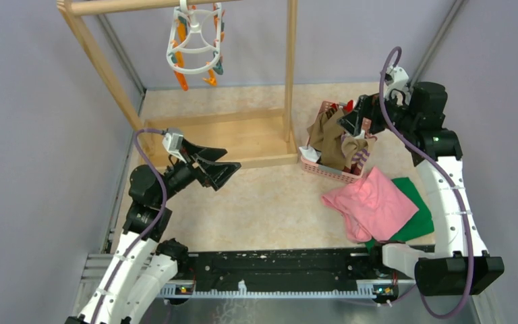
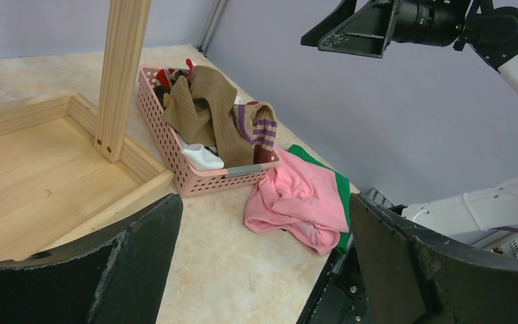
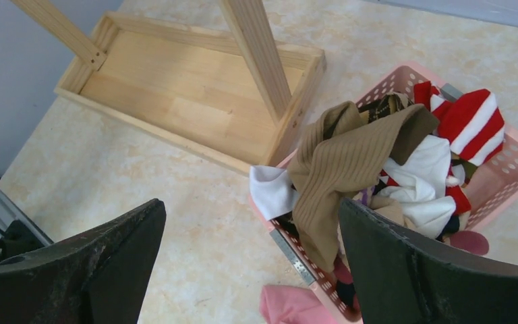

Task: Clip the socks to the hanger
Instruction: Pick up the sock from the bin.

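No legible text, label or number anywhere.

The hanger [image 1: 196,46] meets the overhead view's top edge, its hook cut off and its clips too small to count. In the pink basket [image 1: 327,170], an olive-brown sock [image 3: 351,162] buries most of the socks [image 3: 438,162]. A pink cloth [image 1: 371,202] covers much of the green cloth [image 1: 419,217].

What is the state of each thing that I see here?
Left gripper: open, empty.
Right gripper: open, empty, above the basket.
Socks: piled in the basket, none clipped.
Hanger: hanging from the rack, clips bare.
Basket: full, upright.
Pink cloth: crumpled, partly on green cloth.
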